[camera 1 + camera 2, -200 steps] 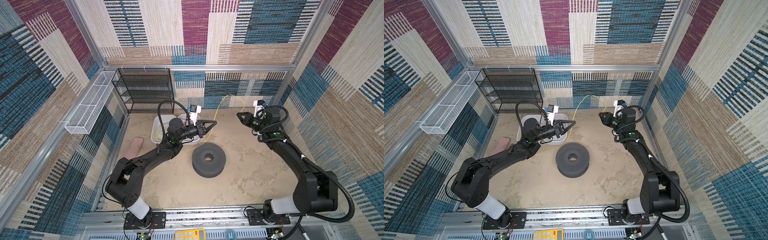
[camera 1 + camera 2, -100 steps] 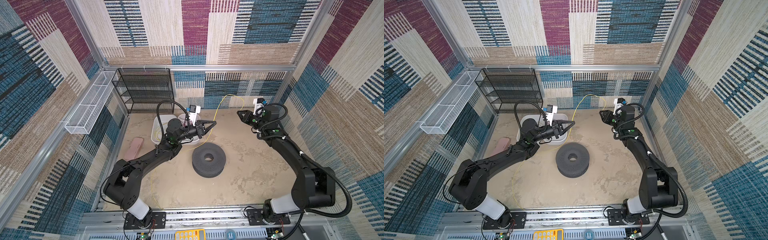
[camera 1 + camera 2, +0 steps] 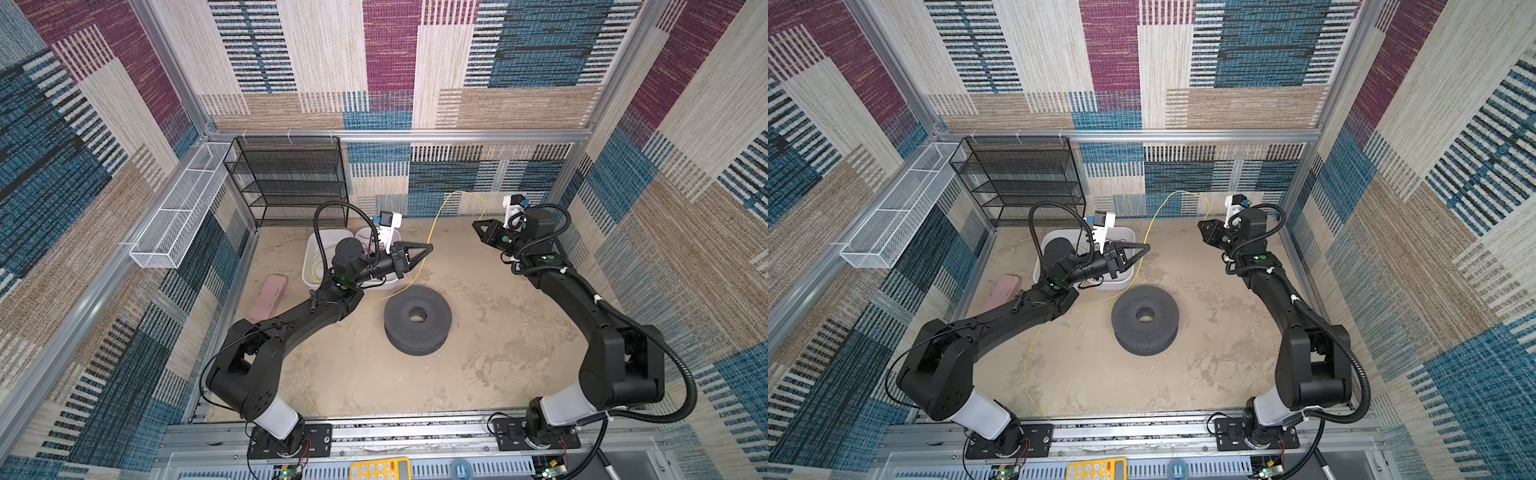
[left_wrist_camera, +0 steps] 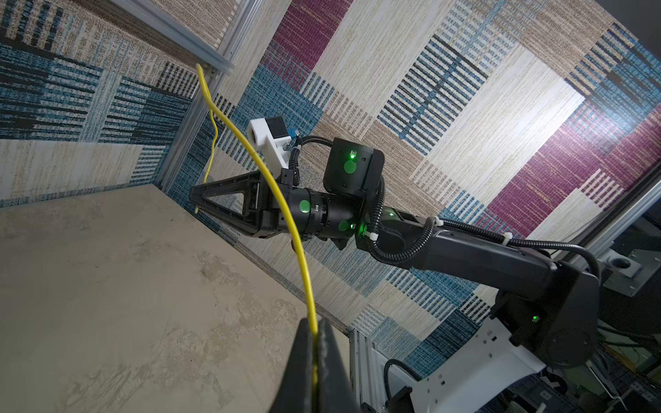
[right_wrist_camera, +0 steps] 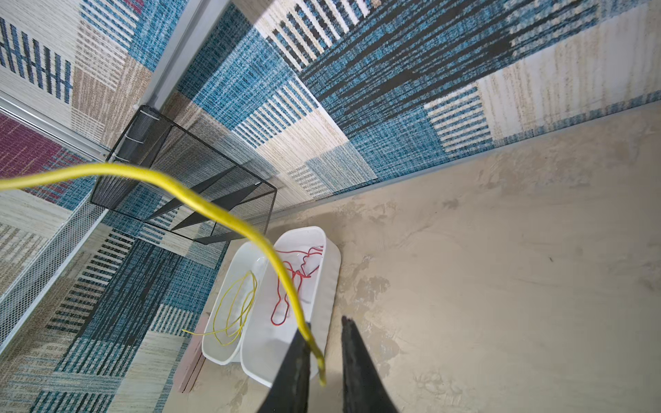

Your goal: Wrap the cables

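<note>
**Fig.** Both of my arms are raised over the table (image 3: 519, 332), with one yellow cable (image 3: 459, 191) strung between them.

**(a)** My left gripper (image 3: 430, 248) is left of centre, lifted above the right-hand edge of the two white tubs (image 3: 318, 243). It is clenched on the yellow cable (image 4: 304, 257). The left wrist view shows the wire pinched between the two fingers (image 4: 298, 357), with no gap beside it.

**(b)** From that pinch the yellow cable (image 3: 1179, 192) climbs in an arch toward the far wall. It descends to my right gripper (image 3: 474, 224) at the far right.

**(c)** In the right wrist view my right gripper (image 5: 324, 323) has its jaws narrowly parted. The free end of the yellow cable (image 5: 161, 177) hangs in the gap against one finger, clear of the other, so it is not squeezed.

**(d)** On the other side of the left gripper, the slack drops to the table. It passes just beside the far-left rim of the black spool (image 3: 417, 320) at centre; I cannot tell whether they touch. It then goes under my left arm and runs toward the near edge.

**(e)** A second yellow cable (image 5: 236, 307) lies loosely looped in the left-hand tub, and a red cord (image 5: 297, 275) lies in the right-hand one.

**(f)** A pink case (image 3: 268, 297) rests left of the tubs, and a black mesh shelf (image 3: 291, 178) stands in the far-left corner.
</note>
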Controlling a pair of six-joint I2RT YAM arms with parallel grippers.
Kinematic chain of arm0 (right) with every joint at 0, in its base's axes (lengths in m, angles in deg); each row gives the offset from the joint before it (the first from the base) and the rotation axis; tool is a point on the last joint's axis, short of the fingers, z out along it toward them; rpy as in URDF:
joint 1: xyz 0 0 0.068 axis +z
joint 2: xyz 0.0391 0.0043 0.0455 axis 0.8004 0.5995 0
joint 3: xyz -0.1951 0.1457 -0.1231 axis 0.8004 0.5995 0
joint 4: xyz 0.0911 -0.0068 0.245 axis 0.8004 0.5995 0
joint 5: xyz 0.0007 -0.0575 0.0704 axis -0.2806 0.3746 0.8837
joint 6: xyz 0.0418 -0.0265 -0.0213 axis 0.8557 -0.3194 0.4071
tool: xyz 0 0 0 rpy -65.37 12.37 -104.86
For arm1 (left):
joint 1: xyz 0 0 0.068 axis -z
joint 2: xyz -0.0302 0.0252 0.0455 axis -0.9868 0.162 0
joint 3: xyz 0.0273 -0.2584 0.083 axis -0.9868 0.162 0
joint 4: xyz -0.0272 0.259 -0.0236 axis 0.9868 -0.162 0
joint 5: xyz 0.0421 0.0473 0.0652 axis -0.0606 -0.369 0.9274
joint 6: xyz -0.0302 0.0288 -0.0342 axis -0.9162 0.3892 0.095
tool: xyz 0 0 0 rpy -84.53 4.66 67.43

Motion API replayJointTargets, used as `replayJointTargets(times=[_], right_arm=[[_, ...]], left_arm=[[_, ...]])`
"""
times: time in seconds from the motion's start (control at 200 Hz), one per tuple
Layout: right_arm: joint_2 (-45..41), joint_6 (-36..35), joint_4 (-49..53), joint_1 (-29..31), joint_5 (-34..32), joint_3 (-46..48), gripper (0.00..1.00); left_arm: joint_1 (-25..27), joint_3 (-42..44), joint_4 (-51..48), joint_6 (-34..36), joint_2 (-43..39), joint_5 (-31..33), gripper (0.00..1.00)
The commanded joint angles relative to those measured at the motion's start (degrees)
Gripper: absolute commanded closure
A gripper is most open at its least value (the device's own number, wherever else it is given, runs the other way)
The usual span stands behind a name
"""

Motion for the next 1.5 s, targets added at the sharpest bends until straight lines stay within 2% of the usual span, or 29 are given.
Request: replayJointTargets(times=[0.0, 0.15, 0.24, 0.331, 0.381, 0.486, 0.636, 0.761, 0.921, 1.017, 1.122, 1.267, 1.382, 1.492], right_arm=[[-0.1, -1.1, -1.1, 0.0, 0.1, 0.2, 0.9], [-0.5, -3.5, 0.9, 0.0, -3.9, 0.7, 0.93], [-0.7, -7.6, 3.9, 0.0, -10.7, 1.0, 0.94], [-0.8, -11.8, 6.8, 0.0, -20.7, 1.9, 0.95], [-0.4, -14.0, 7.6, 0.0, -25.3, 2.3, 0.95], [1.1, -17.7, 8.9, 0.0, -31.7, 1.9, 0.94], [3.0, -22.2, 9.9, 0.1, -37.2, 0.2, 0.93], [3.9, -26.0, 9.3, 0.2, -36.8, -0.1, 0.89], [4.0, -28.0, 8.4, 0.9, -37.1, 0.9, 0.85], [4.9, -27.1, 10.2, 1.0, -37.0, -0.1, 0.75], [6.0, -24.6, 12.8, 1.0, -33.6, -1.8, 0.66], [5.2, -14.8, 15.2, 0.9, -26.7, -3.0, 0.56], [-1.4, -4.6, 6.7, -0.3, -15.8, 4.3, 0.45], [-7.8, 6.5, -2.1, -1.7, -7.8, 11.0, 0.38]], left_arm=[[0.0, 0.1, 2.3, 0.2, -0.2, -0.1, 1.0], [-0.5, 0.9, 0.8, 1.0, -1.1, -0.1, 1.0], [-1.5, 2.6, -2.5, 2.7, -3.0, 0.7, 1.0], [-2.5, 4.8, -11.5, 7.6, -6.8, 4.0, 1.0], [-2.7, 5.4, -20.3, 11.9, -9.2, 7.5, 1.0], [-2.7, 4.6, -34.5, 20.1, -13.2, 15.3, 1.0], [-2.6, 1.9, -48.6, 28.0, -16.3, 19.9, 1.0], [-2.7, -0.1, -58.1, 33.0, -17.6, 22.8, 1.0], [-2.6, -1.5, -64.6, 36.0, -18.3, 24.6, 1.0], [-2.7, -1.6, -65.6, 35.9, -18.5, 25.2, 1.0], [-2.7, -1.3, -63.6, 33.9, -18.2, 24.8, 1.0], [-2.7, 0.6, -57.2, 29.9, -18.5, 23.9, 1.0], [-2.7, 2.9, -51.3, 27.4, -19.5, 24.2, 1.0], [-2.7, 5.8, -45.6, 25.5, -20.9, 24.6, 1.0]])
